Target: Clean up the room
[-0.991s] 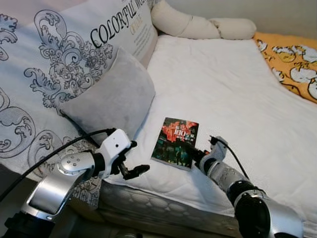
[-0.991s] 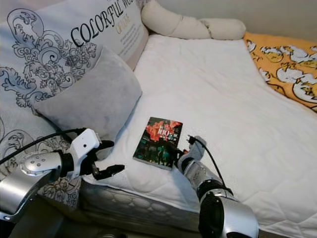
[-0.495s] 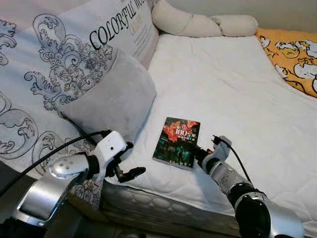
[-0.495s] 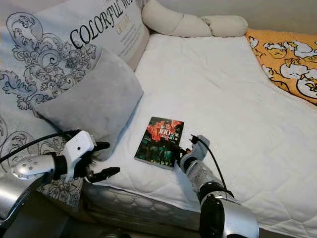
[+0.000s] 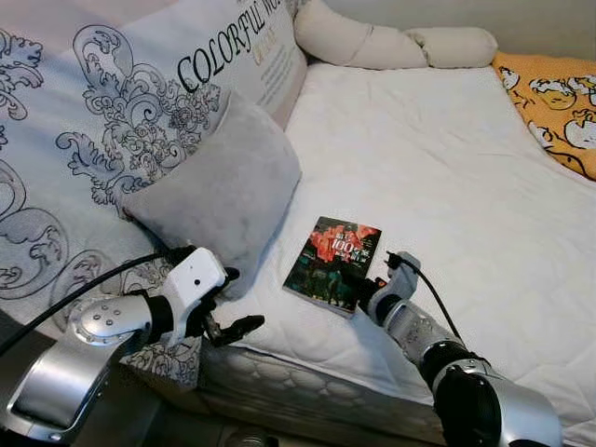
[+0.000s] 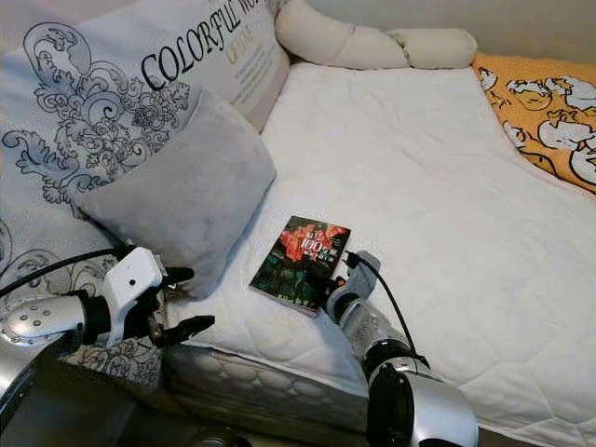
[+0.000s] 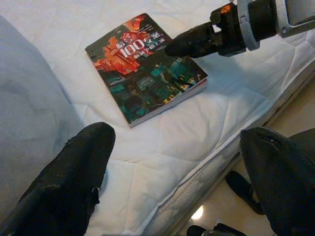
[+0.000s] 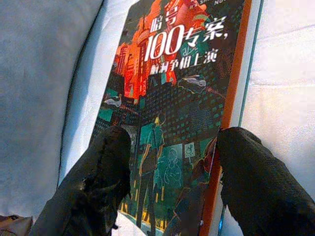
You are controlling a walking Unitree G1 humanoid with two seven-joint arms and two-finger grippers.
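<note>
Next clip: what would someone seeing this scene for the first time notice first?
A colourful book lies flat near the front edge of a white bed, with the right tool at its near edge, fingers spread over the cover. A grey cushion leans against a big patterned pillow to the book's left. The left tool hovers open by the mattress edge, below the cushion.

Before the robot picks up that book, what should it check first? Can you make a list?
1. Book lies flat on the white mattress: ok.
2. Right pincer open, fingers over the book's near end: ok.
3. Fingers actually gripping the book: no.
4. Left pincer open, off the book, near the mattress edge: ok.
5. Grey pillow apart from the book: ok.
</note>
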